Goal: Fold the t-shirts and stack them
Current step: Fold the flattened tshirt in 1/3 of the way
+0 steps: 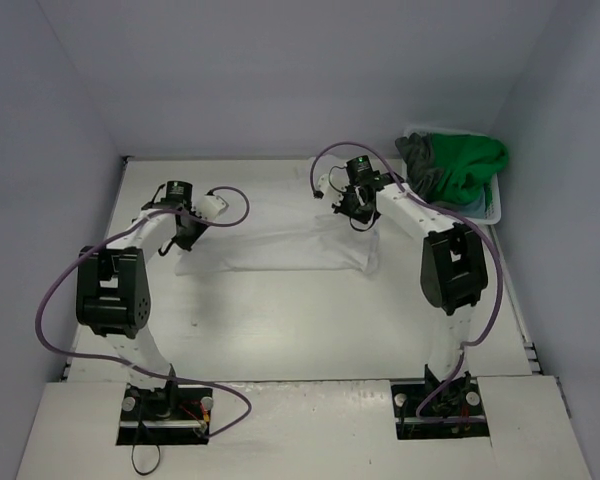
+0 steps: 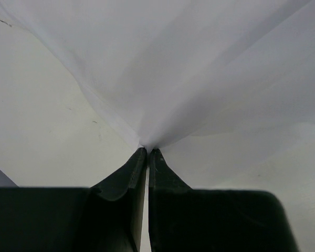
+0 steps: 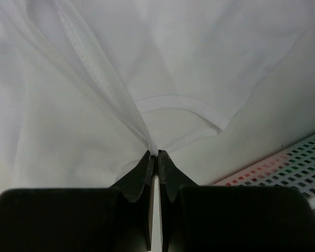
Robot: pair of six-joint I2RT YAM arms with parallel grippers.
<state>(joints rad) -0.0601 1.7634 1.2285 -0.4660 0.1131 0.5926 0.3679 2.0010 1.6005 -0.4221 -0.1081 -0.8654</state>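
Here, a white table [image 1: 280, 330] fills a booth closed in by plain pale walls [image 1: 280, 70] on three sides. The white t-shirt [image 1: 280, 248] stretches across the middle of the table between the two arms. The left gripper [image 2: 148, 150] is pinched tight on a bunched bit of the cloth at its left end. The right gripper [image 3: 156, 153] is clamped the same way on cloth near a hemmed edge at its right end. At the far right corner stands a white perforated laundry basket [image 1: 494, 208]. It holds a bright green t-shirt [image 1: 472, 162], with a dark grey shirt [image 1: 417, 158] heaped beside it at the left rim.
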